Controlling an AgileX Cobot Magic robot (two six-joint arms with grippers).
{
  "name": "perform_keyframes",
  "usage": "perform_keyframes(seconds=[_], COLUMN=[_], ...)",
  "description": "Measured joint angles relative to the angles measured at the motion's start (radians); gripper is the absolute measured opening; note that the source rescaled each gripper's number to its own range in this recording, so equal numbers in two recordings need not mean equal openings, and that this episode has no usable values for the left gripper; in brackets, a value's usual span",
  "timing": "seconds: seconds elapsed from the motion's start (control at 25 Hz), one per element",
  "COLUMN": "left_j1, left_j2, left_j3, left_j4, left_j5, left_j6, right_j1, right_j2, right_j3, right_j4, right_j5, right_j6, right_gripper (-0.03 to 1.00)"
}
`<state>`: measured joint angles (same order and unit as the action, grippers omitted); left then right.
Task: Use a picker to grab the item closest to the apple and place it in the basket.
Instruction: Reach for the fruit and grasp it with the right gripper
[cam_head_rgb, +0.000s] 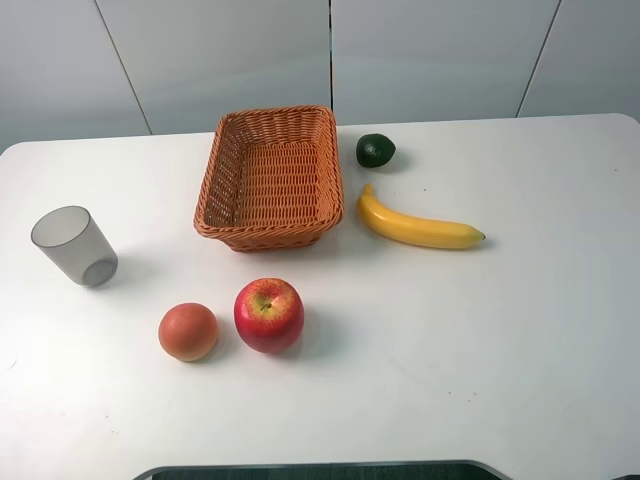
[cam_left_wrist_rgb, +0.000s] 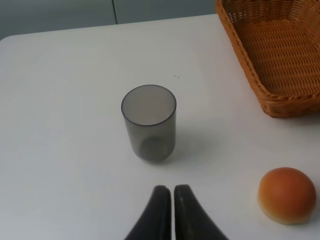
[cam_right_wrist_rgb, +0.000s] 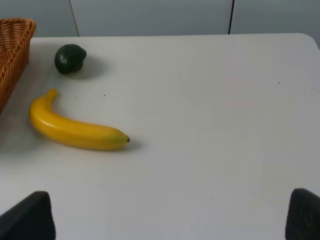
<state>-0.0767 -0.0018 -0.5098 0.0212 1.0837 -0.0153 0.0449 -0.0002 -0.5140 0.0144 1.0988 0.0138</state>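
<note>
- Orange (cam_head_rgb: 188, 331) is sitting on the white bench (cam_head_rgb: 480, 350), just beside the apple (cam_head_rgb: 268, 314) and near the front edge.
- Basket (cam_head_rgb: 268, 238) is standing behind both.
- Left claw (cam_left_wrist_rgb: 172, 189) is hanging with fingers pressed together, near the grey cup (cam_left_wrist_rgb: 149, 122).
- Right claw (cam_right_wrist_rgb: 170, 195) is hanging spread wide, facing the banana (cam_right_wrist_rgb: 75, 130).

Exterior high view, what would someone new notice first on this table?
The red apple stands out near the front, with an orange fruit just to its left, not touching it. Behind them sits an empty wicker basket, and a yellow banana lies to the basket's right.
</note>
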Motion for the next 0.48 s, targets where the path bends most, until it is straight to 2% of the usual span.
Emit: perform_keyframes(seconds=[0.48], left_j1=[0.000], left_j2=[0.000], left_j3=[0.000], left_j4=[0.000], left_j5=[0.000], left_j6=[0.000], right_j1=[0.000], right_j2=[0.000], right_j3=[0.000], right_j4=[0.000], right_j5=[0.000], right_j6=[0.000], right_gripper=[1.00])
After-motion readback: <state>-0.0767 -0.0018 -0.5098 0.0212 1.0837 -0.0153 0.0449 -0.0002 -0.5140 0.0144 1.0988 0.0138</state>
